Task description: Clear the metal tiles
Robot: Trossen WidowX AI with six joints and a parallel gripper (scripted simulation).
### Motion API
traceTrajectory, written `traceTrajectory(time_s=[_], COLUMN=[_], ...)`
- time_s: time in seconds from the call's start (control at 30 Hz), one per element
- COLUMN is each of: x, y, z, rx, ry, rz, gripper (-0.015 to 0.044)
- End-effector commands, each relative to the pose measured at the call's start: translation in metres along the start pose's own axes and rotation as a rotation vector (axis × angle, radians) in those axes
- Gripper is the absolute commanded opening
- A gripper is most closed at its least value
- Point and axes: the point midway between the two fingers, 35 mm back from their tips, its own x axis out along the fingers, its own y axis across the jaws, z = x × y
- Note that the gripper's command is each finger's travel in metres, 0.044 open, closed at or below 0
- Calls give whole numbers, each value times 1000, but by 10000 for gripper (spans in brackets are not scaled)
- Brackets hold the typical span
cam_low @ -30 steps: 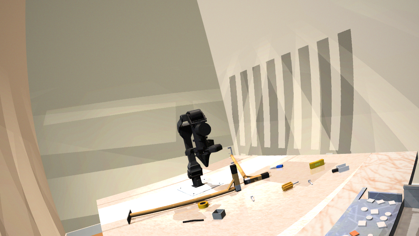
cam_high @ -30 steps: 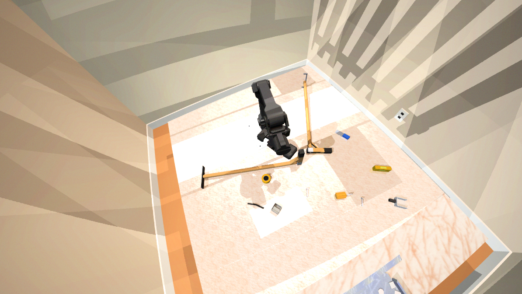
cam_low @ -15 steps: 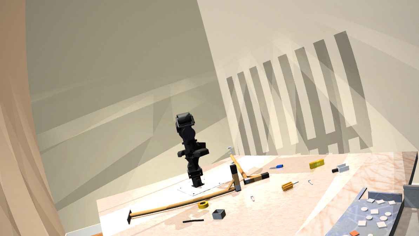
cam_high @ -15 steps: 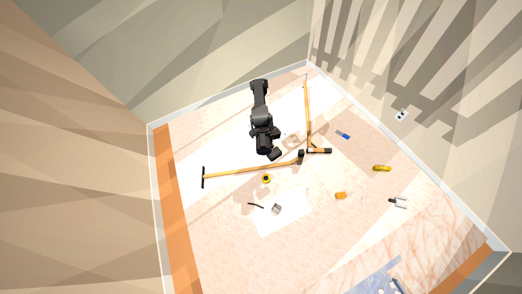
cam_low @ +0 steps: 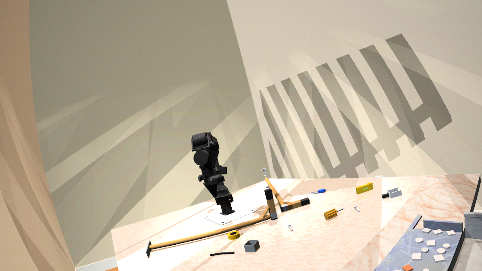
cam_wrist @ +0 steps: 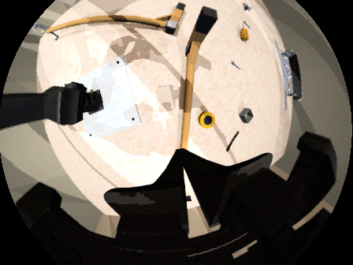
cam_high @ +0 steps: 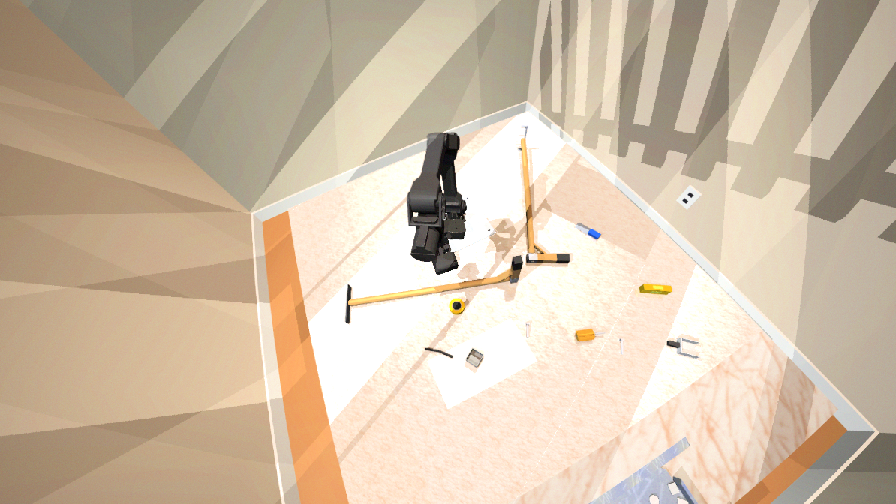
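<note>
My gripper is shut and empty, held high above the table near the arm's base; in the top and exterior views its fingers are hard to make out against the arm. The long scraper lies on the table in front of the base, its flat black blade at the left and its upright black-ended grip at the right. The steel bench plate is at the lower right. Several pale square and round tiles and an orange tile lie on it. The grey catch box is partly visible at the right edge.
A second long tool with a hooked end lies behind the scraper's grip. Around them are a yellow tape ring, a small grey box, a black strip, an orange screwdriver and a yellow level.
</note>
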Motion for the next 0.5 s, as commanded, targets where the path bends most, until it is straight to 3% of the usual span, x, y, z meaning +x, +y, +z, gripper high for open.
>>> traceTrajectory(time_s=[0.0,0.47], x=[0,5], y=[8,25], z=[-6,-23], rx=[65,202], ry=[-1,0], rz=[-5,-2], gripper=[0,0])
